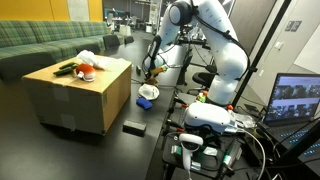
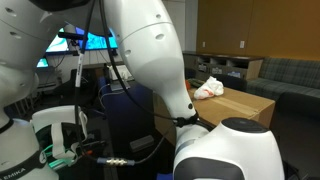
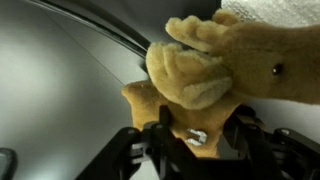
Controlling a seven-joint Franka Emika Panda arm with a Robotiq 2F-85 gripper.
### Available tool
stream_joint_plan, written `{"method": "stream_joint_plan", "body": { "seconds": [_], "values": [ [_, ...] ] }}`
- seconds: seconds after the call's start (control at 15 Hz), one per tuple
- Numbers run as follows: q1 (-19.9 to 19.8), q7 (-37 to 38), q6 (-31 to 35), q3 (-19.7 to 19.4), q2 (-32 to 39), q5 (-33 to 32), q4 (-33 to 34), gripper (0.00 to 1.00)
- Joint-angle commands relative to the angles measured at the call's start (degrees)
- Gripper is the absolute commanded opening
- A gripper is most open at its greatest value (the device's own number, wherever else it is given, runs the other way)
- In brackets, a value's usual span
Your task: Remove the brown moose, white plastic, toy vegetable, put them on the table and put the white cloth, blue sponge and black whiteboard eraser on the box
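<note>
Wrist view shows one brown moose [image 3: 215, 60] between one pincer [image 3: 190, 145]'s jaws.

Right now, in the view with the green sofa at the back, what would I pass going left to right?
cardboard box → black whiteboard eraser → white robot arm → laptop screen

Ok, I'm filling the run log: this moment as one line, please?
brown moose: off box, between jaws, grip unclear | toy vegetable: on box | black whiteboard eraser: on table
</note>
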Motion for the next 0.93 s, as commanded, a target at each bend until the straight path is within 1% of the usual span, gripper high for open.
{"method": "stream_joint_plan", "body": {
  "seconds": [0.0,0.07,0.13,0.4,0.53,0.67,0.87],
  "values": [
    [-2.4,-2.7,-0.6,2.8,-3.7,1.5,-0.3,0.88],
    [-3.0,-3.4,-0.7,3.9,-5.0,1.7,-0.9,0.96],
    [-3.9,-4.2,-1.0,5.4,-6.5,1.9,-1.7,0.99],
    [-7.9,-9.9,-3.2,13.6,-13.0,3.9,-6.5,1.00],
    [-8.8,-12.4,-5.0,16.5,-14.8,5.6,-8.3,1.00],
    [-8.8,-14.3,-7.2,18.3,-15.2,7.2,-9.2,1.00],
    [-7.6,-15.3,-10.4,18.3,-14.4,7.9,-9.7,1.00]
  ]
}}
